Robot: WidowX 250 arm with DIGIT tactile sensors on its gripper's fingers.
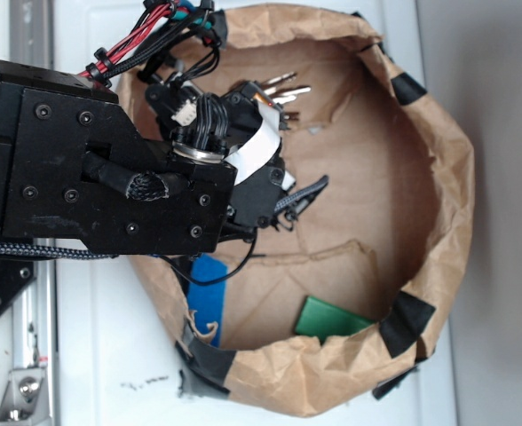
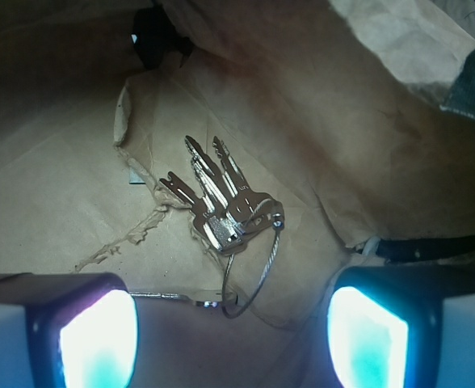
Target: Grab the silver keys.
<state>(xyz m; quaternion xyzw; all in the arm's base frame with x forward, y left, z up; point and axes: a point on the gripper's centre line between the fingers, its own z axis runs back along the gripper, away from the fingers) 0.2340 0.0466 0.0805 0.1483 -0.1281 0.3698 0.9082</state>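
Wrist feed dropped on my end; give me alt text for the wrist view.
The silver keys lie fanned on crumpled brown paper, their wire ring toward the camera. The open hand frames them from below, its two glowing fingers not touching them.

A small bunch of shiny silver metal keys lies flat on creased brown paper, blades fanned out from a thin wire ring, with one longer, thin key lying apart along the ring's near side. In the exterior view, only the blade tips show.
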